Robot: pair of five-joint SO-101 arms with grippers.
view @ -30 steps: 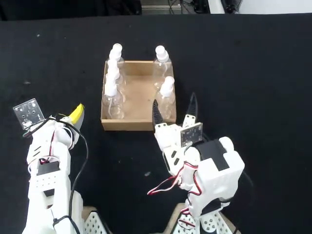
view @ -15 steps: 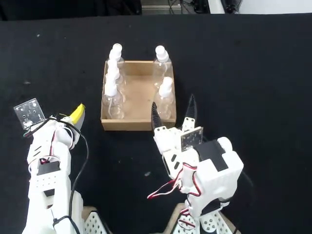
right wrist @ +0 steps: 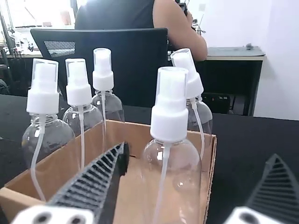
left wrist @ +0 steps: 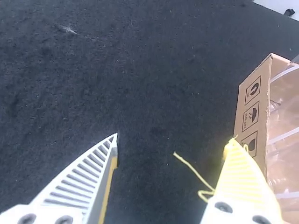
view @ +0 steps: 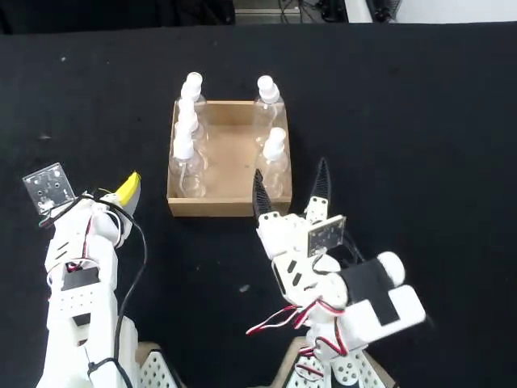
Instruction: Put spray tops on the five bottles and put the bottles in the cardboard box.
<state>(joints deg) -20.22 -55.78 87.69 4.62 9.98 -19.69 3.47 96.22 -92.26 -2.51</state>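
**Open lane down the middle of the box**

Five clear plastic bottles with white spray tops point(view: 185, 166) line the shallow brown cardboard box point(view: 212, 207). Three stand along its left wall and two along its right, with a bare strip of floor between. The black desk point(view: 420, 121) lies open far, left and right of it. The right arm's jaws, spread apart, crowd the near right corner.

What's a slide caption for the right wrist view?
Five spray-topped bottles stand in the cardboard box beyond the open right claw.
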